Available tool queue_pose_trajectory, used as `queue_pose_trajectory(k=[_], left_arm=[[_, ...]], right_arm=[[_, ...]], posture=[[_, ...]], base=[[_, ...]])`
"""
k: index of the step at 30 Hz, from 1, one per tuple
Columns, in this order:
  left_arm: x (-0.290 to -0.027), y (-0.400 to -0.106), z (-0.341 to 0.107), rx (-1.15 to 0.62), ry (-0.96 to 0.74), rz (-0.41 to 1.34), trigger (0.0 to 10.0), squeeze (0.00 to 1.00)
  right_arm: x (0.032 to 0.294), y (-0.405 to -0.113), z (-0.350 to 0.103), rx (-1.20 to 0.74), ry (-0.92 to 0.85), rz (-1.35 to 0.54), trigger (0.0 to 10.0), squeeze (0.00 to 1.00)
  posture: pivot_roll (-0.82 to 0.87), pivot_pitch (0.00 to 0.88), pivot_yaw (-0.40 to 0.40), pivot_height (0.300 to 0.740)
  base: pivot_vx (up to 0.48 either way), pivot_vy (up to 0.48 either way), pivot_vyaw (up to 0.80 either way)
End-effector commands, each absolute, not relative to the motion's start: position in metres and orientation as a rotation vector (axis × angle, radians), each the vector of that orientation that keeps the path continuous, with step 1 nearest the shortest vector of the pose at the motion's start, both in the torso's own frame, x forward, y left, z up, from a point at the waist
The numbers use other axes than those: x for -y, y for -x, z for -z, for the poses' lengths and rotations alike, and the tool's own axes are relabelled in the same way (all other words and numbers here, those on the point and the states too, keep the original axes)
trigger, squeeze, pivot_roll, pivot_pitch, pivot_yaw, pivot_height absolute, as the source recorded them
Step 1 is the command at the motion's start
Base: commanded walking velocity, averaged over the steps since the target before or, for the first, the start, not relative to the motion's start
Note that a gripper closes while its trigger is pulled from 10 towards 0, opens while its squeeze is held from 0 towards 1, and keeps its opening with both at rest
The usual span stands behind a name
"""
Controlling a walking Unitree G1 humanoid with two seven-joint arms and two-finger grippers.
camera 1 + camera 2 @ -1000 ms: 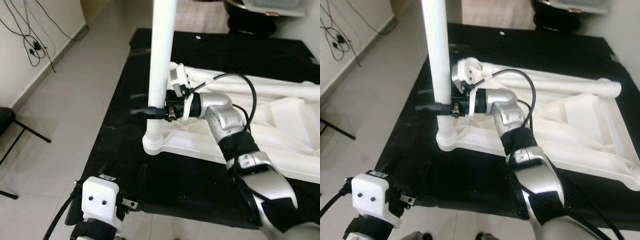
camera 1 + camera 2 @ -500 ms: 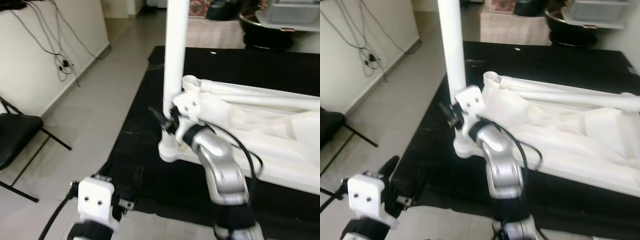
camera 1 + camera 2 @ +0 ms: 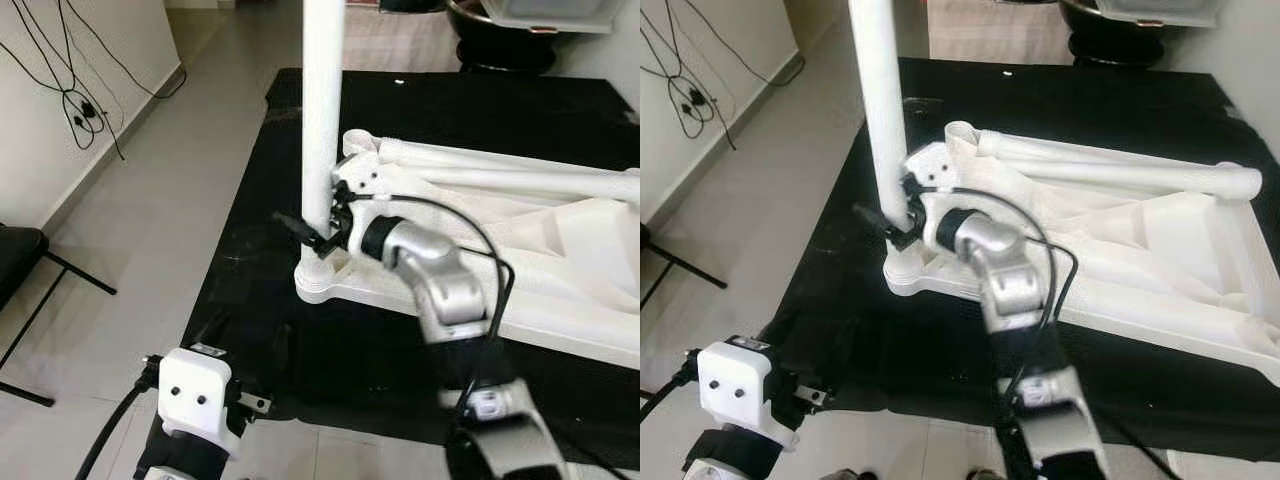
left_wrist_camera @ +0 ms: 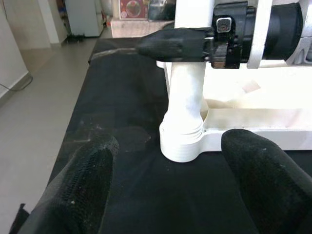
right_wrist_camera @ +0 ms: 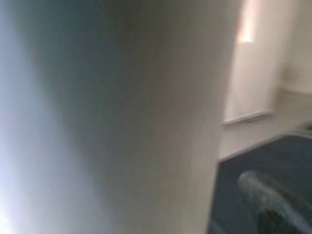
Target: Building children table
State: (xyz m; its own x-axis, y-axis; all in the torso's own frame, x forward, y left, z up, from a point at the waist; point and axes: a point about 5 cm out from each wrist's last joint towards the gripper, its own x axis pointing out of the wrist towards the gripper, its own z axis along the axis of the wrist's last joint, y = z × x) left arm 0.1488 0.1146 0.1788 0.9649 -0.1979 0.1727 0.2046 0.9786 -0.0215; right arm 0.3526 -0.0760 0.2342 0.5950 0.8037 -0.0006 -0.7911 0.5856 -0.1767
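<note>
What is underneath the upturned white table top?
A black mat lies under the white table top and reaches past its edges. The table under the mat is covered. The right end effector grips the upright leg at the corner.

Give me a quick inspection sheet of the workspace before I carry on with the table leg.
Surface: black mat on a table above a pale tiled floor.
Job's things: white tabletop lying upside down; upright leg standing in its corner socket; another leg lying across the tabletop.
Clutter: nothing seen on the mat.
Grippers: right pincer against the upright leg just above the socket; left pincer open, low, facing the socket.
Cables: black cable looping along the right arm; wires on the wall.
Surroundings: black chair on the left.
</note>
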Motion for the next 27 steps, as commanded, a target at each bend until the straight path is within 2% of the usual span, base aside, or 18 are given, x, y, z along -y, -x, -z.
queue_pose_trajectory(k=[1, 3, 5, 12, 17, 18, 27], left_arm=[[-0.113, -0.147, -0.174, 0.139, 0.04, 0.208, 10.0, 0.0], [-0.113, -0.147, -0.174, 0.139, 0.039, 0.207, 10.0, 0.0], [-0.113, -0.144, -0.175, 0.14, 0.034, 0.207, 10.0, 0.0], [-0.111, -0.14, -0.177, 0.142, 0.034, 0.216, 10.0, 0.0], [-0.11, -0.137, -0.177, 0.135, 0.038, 0.216, 10.0, 0.0], [-0.11, -0.137, -0.177, 0.133, 0.041, 0.216, 10.0, 0.0], [-0.109, -0.137, -0.177, 0.129, 0.051, 0.223, 10.0, 0.0]], right_arm=[[0.08, -0.355, -0.228, 0.064, 0.145, -0.984, 10.0, 0.0], [0.083, -0.358, -0.228, 0.064, 0.153, -1.022, 10.0, 0.0], [0.089, -0.36, -0.232, 0.072, 0.172, -1.166, 10.0, 0.0], [0.093, -0.359, -0.236, 0.058, 0.188, -1.41, 10.0, 0.0], [0.093, -0.368, -0.243, 0.064, 0.196, -1.435, 10.0, 0.0], [0.094, -0.37, -0.247, 0.07, 0.188, -1.435, 0.0, 0.0], [0.097, -0.371, -0.255, 0.083, 0.18, -1.47, 0.0, 0.0]], posture=[[0.12, 0.161, -0.034, 0.74], [0.12, 0.159, -0.035, 0.74], [0.13, 0.157, -0.038, 0.74], [0.15, 0.158, -0.041, 0.74], [0.16, 0.158, -0.041, 0.74], [0.16, 0.158, -0.041, 0.74], [0.14, 0.167, -0.039, 0.74]], base=[[0.0, 0.0, 0.0], [0.0, 0.0, 0.0], [0.0, 0.0, 0.0], [0.0, 0.0, 0.0], [0.0, 0.0, 0.0], [0.0, 0.0, 0.0], [0.0, 0.0, 0.0]])
